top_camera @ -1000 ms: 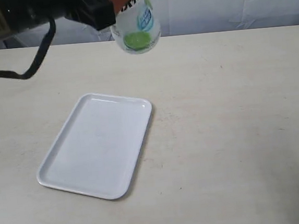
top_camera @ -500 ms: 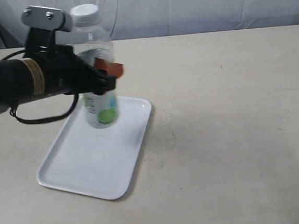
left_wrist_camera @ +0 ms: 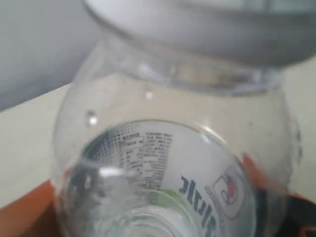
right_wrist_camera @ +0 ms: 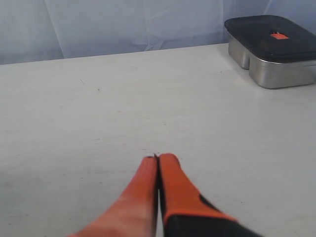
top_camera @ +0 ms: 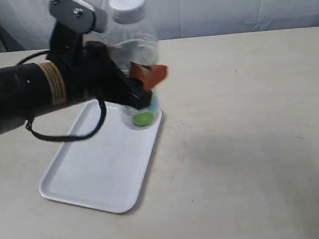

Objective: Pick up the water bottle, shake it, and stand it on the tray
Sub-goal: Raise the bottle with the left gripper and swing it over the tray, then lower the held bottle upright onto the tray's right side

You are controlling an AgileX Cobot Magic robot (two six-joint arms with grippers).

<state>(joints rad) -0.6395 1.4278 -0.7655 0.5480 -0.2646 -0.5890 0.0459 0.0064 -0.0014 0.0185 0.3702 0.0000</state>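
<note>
left gripper (top_camera: 141, 92) clamping round the water bottle (top_camera: 133, 46), bottle sitting upright, cap up, over the far corner of the tray (top_camera: 91, 170), can't tell if it's touching down, right gripper (right_wrist_camera: 158, 160) hovering over the table (right_wrist_camera: 98, 108), fingers pressing together, holding nothing

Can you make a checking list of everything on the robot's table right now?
Surface: beige tabletop, faintly scuffed.
Job's things: small clear plastic water bottle with white cap, roughly upright above far corner of flat white rectangular plastic tray; touching it or not, cannot tell.
Clutter: steel box with dark lid, right wrist view only.
Grippers: left gripper shut on bottle; right gripper shut, empty.
Cables: black cable loops under left arm.
Surroundings: pale curtain behind.
</note>
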